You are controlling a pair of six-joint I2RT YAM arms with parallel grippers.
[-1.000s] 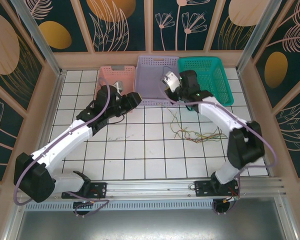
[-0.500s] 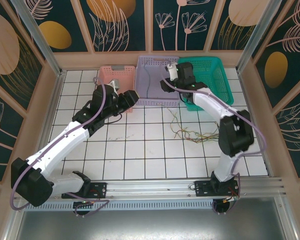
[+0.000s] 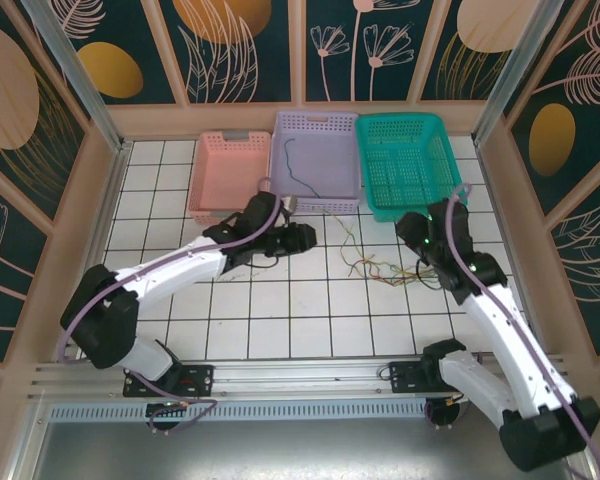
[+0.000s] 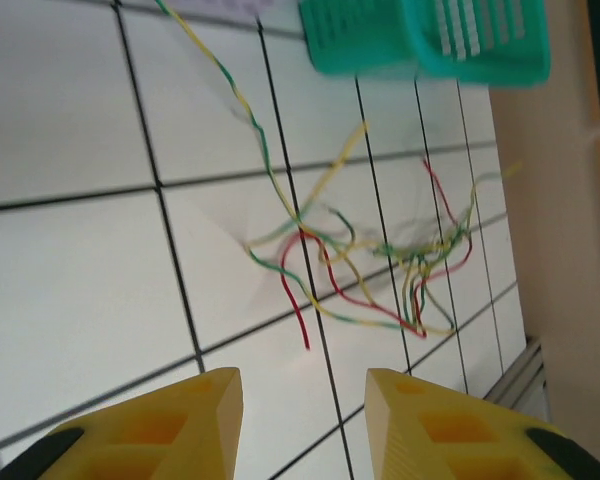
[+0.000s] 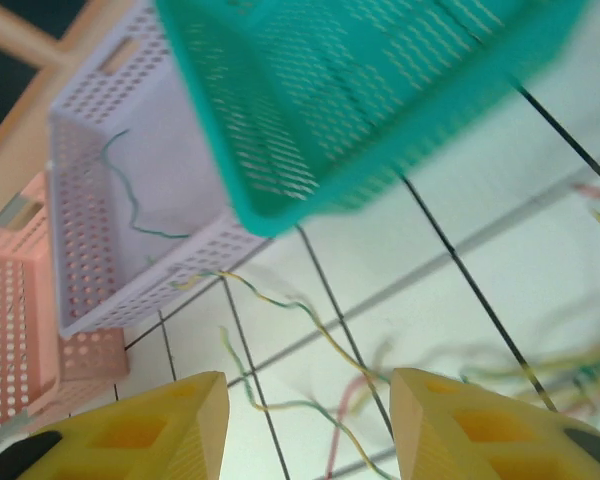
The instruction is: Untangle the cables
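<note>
Ref. landmark: teal basket (image 3: 407, 165), rightmost of the far row.

Cables (image 3: 392, 266): your main tangle lies loose on the tiled table (image 3: 260, 300), on the near side of the teal basket, just off its front wall and apart from it. Clump long axis runs L–R, approx. parallel to that front wall.
- Colours legible from left wrist: yellow, green, red-pink.
- Red-pink wire (image 4: 298, 290) has its free end pointing back toward the cam.
- Yellow-green strand (image 4: 245, 110) leaves the clump and heads away, toward the lilac basket's front wall. From the right wrist its far end sits at the foot of the lilac basket (image 3: 320, 125). That view is smeared, so I can't tell whether it touches.

Dark grey-blue cable (image 3: 298, 170): lies alone inside the lilac basket, which butts against the teal basket's left side. It is wavy, with its long axis far-to-near, and the near end bends toward the teal basket.

Pink basket (image 3: 225, 175): next one over, beyond the lilac.

Left gripper (image 4: 305, 400): fingers parted by a moderate gap, nothing between them. It sits over bare tile with the clump ahead of it. From the top cam it is on the near-left side of the teal basket, left of the clump.

Right gripper (image 5: 310, 420): fingers parted about the same, holding nothing, facing the teal basket's front-left corner.

In the way: right arm (image 3: 450, 255) crosses over the clump's right end near the teal basket's front-right corner, so part of the wires is covered for you in the top view.
</note>
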